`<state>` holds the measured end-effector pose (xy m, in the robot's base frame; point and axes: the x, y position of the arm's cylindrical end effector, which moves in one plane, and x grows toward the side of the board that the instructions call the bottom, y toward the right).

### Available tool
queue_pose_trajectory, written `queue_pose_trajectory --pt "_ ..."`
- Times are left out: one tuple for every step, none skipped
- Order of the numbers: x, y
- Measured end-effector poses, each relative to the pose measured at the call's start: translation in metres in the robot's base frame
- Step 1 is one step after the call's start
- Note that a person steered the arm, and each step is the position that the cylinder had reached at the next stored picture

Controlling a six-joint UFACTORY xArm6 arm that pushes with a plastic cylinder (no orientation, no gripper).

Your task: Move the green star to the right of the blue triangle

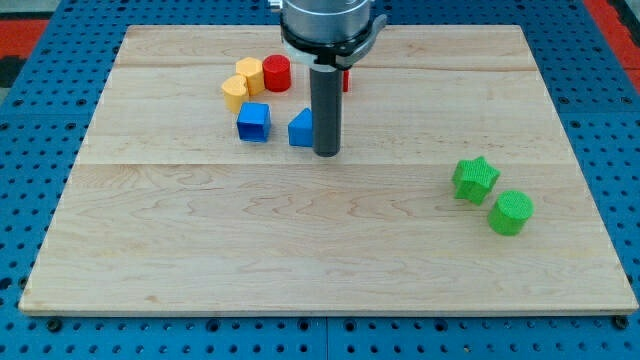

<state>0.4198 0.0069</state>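
Tip (327,153) sits touching the blue triangle (300,129) upper-middle, green star (475,179) far right, no jaws to see.

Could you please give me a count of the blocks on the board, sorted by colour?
Yellow: 2
Red: 2, a cylinder and one mostly hidden behind the rod
Blue: 2, a cube and a triangle
Green: 2, a star and a cylinder
Total: 8

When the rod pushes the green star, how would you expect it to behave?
The green star looks squat and flat-bottomed, so it should slide, not roll. Off-centre contact on its points may spin it. The green cylinder sits close beside it and might get dragged along.
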Motion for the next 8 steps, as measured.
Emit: queue_pose_trajectory --pt "-0.010 -0.008" --pt "-0.006 -0.002" --pt "-0.008 0.074" --pt "-0.013 0.166" --pt "0.042 0.249" --pt "0.057 0.240" --pt "0.057 0.186" --pt "0.052 0.132"
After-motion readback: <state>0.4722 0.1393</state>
